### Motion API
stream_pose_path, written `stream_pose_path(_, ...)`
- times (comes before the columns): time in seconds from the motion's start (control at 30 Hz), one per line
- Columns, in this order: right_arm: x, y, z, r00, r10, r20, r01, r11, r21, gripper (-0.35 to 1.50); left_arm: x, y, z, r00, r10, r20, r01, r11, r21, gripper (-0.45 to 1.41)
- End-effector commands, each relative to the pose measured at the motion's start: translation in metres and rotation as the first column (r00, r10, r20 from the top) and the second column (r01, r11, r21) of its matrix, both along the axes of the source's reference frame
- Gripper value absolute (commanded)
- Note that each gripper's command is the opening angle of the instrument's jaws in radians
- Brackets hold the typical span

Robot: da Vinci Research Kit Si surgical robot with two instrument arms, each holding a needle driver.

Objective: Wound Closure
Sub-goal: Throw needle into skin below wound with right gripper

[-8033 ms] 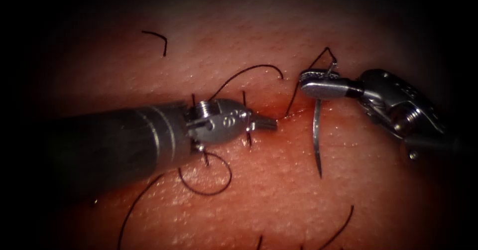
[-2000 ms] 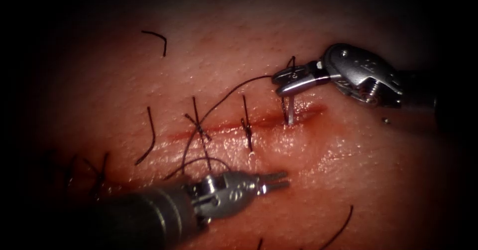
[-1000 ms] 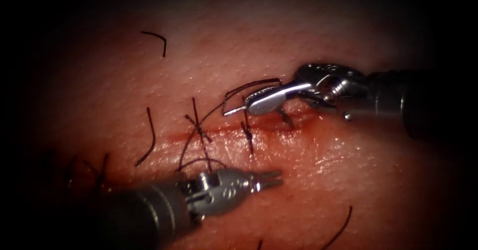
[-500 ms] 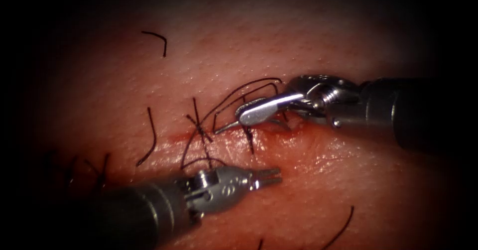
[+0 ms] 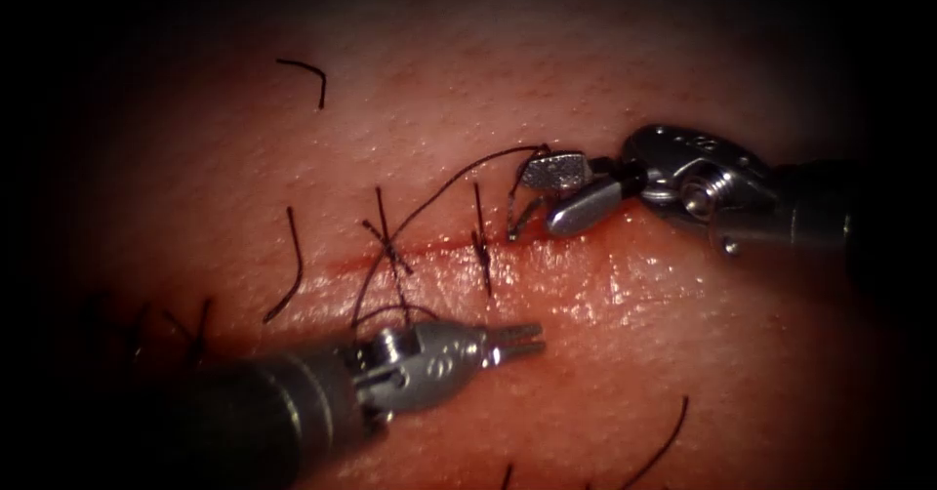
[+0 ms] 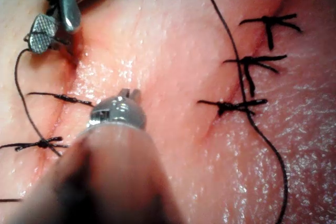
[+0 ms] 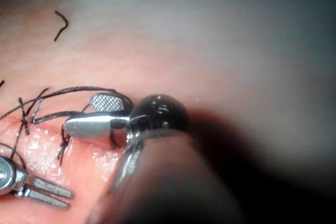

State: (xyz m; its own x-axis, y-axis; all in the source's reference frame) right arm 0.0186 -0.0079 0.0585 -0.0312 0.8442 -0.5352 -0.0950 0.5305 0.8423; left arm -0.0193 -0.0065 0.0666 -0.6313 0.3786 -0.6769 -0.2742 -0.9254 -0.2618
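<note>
tissue carries cut thread ends, red fluid.

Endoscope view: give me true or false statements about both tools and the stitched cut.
1. The right arm's silver needle driver is clamped shut. False: its jaws stand open at the red cut.
2. The left arm's silver needle driver holds nothing. True.
3. It rests in the cut. False: it is below the cut, over pink tissue.
4. Dark knotted stitches cross the cut. True.
5. The curved needle lies far from the cut. False: a grey sliver, apparently the needle, enters the tissue there.
</note>
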Motion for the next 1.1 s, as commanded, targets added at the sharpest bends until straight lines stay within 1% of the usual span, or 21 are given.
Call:
stream_pose_path(0.03,-0.0005,0.0011,0.0003,0.998,0.003,0.059,0.001,0.998,-0.055,1.3,-0.0005,0.0002,0.0005,1.0,0.0,0.0,0.0,1.0,-0.002,-0.13)
stream_pose_path(0.1,-0.0013,0.0011,-0.0002,0.991,0.015,0.133,0.002,0.991,-0.131,1.33,-0.0005,0.0002,0.0005,1.0,0.0,0.0,0.0,1.0,-0.002,-0.13)
stream_pose_path(0.23,-0.0016,0.0001,-0.0011,0.974,0.047,0.223,0.011,0.968,-0.252,1.4,-0.0005,0.0002,0.0005,1.0,0.0,0.0,0.0,1.0,-0.002,-0.13)
stream_pose_path(0.27,-0.0015,-0.0005,-0.0016,0.963,0.065,0.261,0.022,0.948,-0.317,1.38,-0.0006,0.0002,0.0005,1.0,0.0,0.0,0.0,1.0,-0.002,-0.13)
stream_pose_path(0.33,-0.0011,-0.0015,-0.0024,0.946,0.09,0.31,0.041,0.918,-0.394,1.38,-0.0006,0.0002,0.0005,1.0,0.0,0.0,0.0,1.0,-0.002,-0.13)
stream_pose_path(0.37,-0.0006,-0.0027,-0.0034,0.933,0.113,0.342,0.061,0.887,-0.457,1.25,-0.0005,0.0002,0.0005,1.0,0.0,0.0,0.0,1.0,-0.002,-0.13)
stream_pose_path(0.4,-0.0004,-0.0032,-0.0039,0.93,0.124,0.347,0.06,0.877,-0.476,1.2,-0.0005,0.0002,0.0005,1.0,0.0,0.0,0.0,1.0,-0.002,-0.13)
stream_pose_path(0.43,0.0,-0.004,-0.005,0.921,0.162,0.353,0.043,0.861,-0.506,1.05,-0.0005,0.0002,0.0006,1.0,0.001,0.001,-0.001,1.0,-0.002,-0.13)
stream_pose_path(0.53,0.0005,-0.0044,-0.0065,0.91,0.226,0.347,-0.005,0.845,-0.535,0.93,-0.0005,0.0002,0.0006,1.0,0.001,0.001,-0.001,1.0,-0.002,-0.13)
stream_pose_path(0.57,0.0006,-0.0044,-0.0068,0.906,0.241,0.347,-0.013,0.835,-0.549,0.93,-0.0005,0.0002,0.0006,1.0,0.001,0.001,-0.001,1.0,-0.002,-0.13)
stream_pose_path(0.6,0.0008,-0.0043,-0.0071,0.903,0.253,0.348,-0.02,0.833,-0.553,0.96,-0.0005,0.0002,0.0006,1.0,0.0,0.001,0.0,1.0,-0.002,-0.13)
stream_pose_path(0.63,0.0016,-0.0042,-0.0076,0.893,0.27,0.359,-0.018,0.82,-0.573,1.05,-0.0005,0.0002,0.0006,1.0,0.0,0.0,0.0,1.0,-0.002,-0.13)
stream_pose_path(0.67,0.0021,-0.0042,-0.0075,0.89,0.276,0.363,-0.017,0.816,-0.578,1.1,-0.0005,0.0002,0.0006,1.0,0.0,0.0,0.0,1.0,-0.002,-0.13)
stream_pose_path(0.73,0.0026,-0.0043,-0.0072,0.889,0.271,0.37,-0.001,0.807,-0.59,1.13,-0.0005,0.0002,0.0006,1.0,0.0,0.001,0.0,1.0,-0.002,-0.13)
stream_pose_path(0.83,0.0034,-0.0045,-0.0067,0.885,0.252,0.393,0.039,0.799,-0.6,1.11,-0.0005,0.0002,0.0006,1.0,0.001,0.001,-0.001,1.0,-0.002,-0.13)
stream_pose_path(0.87,0.0038,-0.0047,-0.0063,0.884,0.229,0.408,0.069,0.798,-0.598,1.08,-0.0004,0.0002,0.0005,1.0,0.001,0.001,-0.001,1.0,-0.002,-0.13)
stream_pose_path(0.97,0.0042,-0.0051,-0.0057,0.882,0.202,0.426,0.105,0.797,-0.595,1.01,-0.0004,0.0002,0.0005,1.0,0.002,0.001,-0.002,1.0,-0.001,-0.13)
stream_pose_path(1.0,0.0044,-0.0052,-0.0055,0.882,0.184,0.434,0.123,0.799,-0.589,0.94,-0.0004,0.0002,0.0005,1.0,0.002,0.001,-0.002,1.0,-0.001,-0.13)
stream_pose_path(1.1,0.0046,-0.005,-0.0054,0.879,0.177,0.443,0.136,0.797,-0.588,0.88,-0.0004,0.0002,0.0005,1.0,0.001,0.001,-0.001,1.0,-0.001,-0.13)
